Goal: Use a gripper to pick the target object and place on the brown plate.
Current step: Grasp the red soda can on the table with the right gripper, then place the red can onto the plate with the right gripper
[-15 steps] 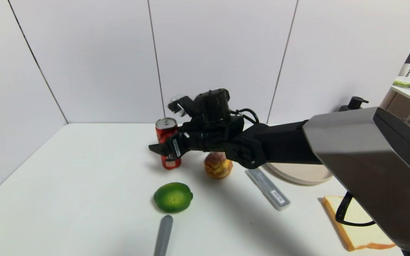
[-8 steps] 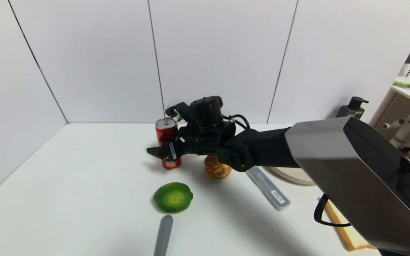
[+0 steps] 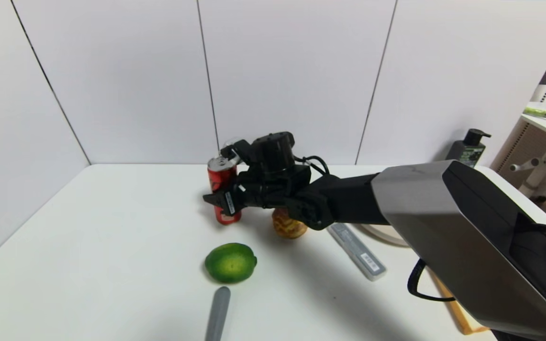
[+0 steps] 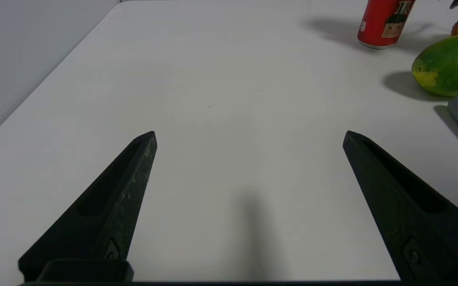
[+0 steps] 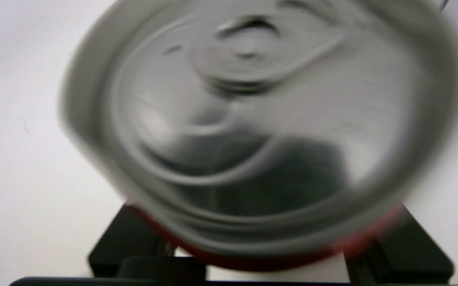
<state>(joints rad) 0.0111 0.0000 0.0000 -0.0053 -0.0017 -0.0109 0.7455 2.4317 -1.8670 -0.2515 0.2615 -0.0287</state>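
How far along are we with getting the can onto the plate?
Done: the right gripper has reached the tall red drink can with a silver top, its fingers on either side of the body. In hand: the grasp itself; the can's base is on the white table, so no lift is visible. Left: lifting and carrying it to the beige round plate. The left gripper hangs open, idle.

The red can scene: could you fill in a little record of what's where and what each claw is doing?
red can: upright on the white table
right claw: around the can; grip cannot be judged
left claw: open over bare table, idle
brown plate: mostly hidden behind the right arm
nearby: lime, cream puff
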